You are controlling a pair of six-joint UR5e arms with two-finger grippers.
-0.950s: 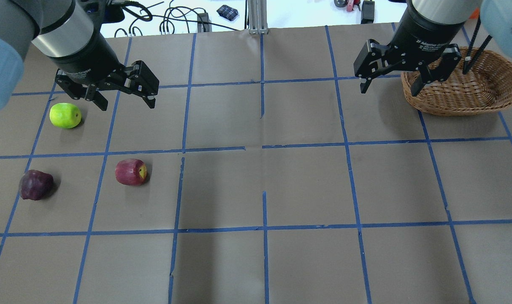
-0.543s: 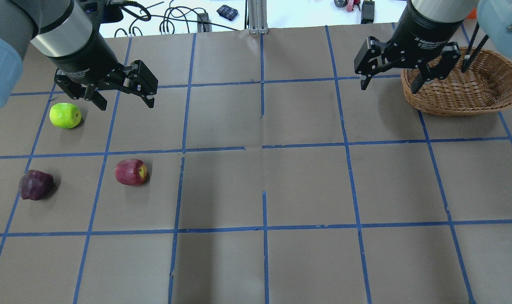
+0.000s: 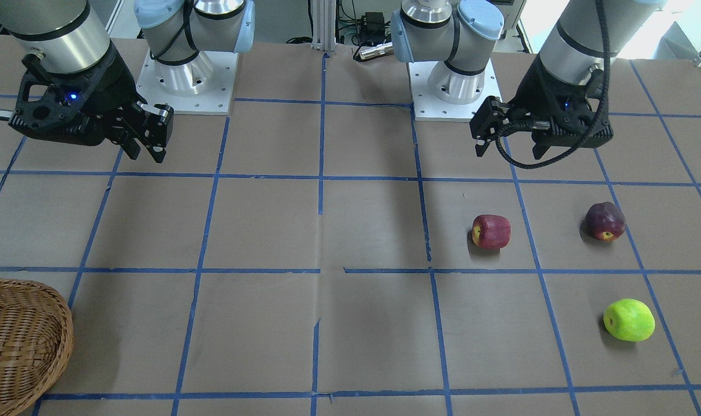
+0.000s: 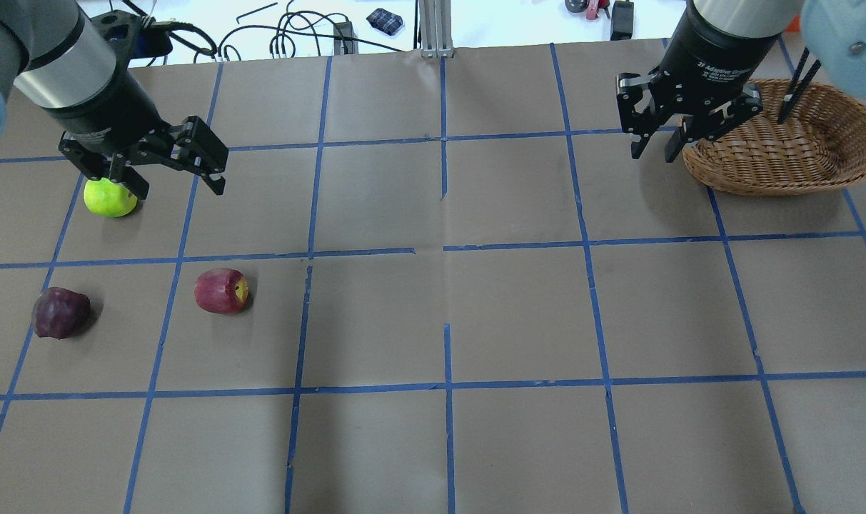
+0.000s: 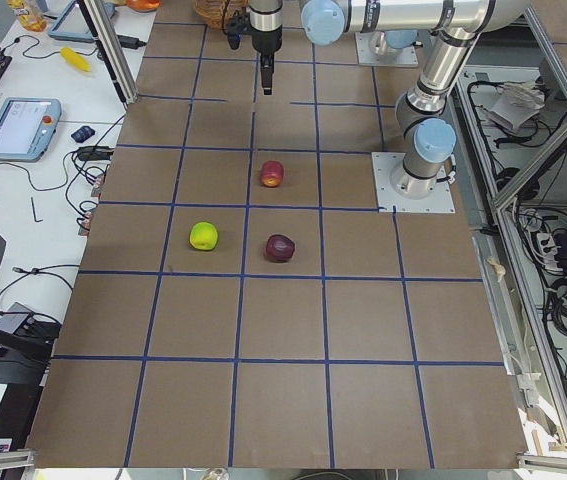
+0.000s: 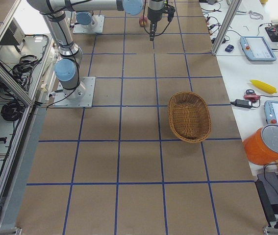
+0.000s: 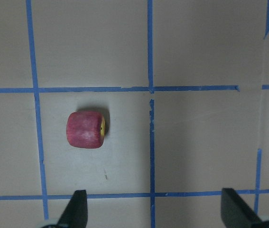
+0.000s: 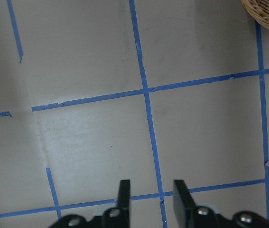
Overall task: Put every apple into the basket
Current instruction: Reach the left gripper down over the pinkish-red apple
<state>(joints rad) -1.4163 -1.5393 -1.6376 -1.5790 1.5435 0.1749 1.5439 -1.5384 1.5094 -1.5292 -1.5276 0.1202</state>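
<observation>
The lime green apple (image 4: 106,200) lies at the far left, and one finger of my left gripper (image 4: 178,187) overlaps its top edge in the overhead view. The left gripper is wide open and empty above the table. The red apple (image 4: 222,291) with a yellow patch lies nearer the robot and shows in the left wrist view (image 7: 86,129). The dark maroon apple (image 4: 60,313) lies left of it. The wicker basket (image 4: 782,153) stands at the far right. My right gripper (image 4: 654,153) hangs just left of the basket, empty, with its jaws narrowed but still apart, as the right wrist view (image 8: 151,194) shows.
The brown table surface (image 4: 518,314) carries a blue tape grid. Cables and small items (image 4: 311,32) lie beyond the far edge. Both robot bases (image 3: 454,86) stand at the near edge.
My left gripper has moved left and lower, so it overlaps the green apple. My right gripper's jaws have narrowed from wide open. The apples and basket have not moved.
</observation>
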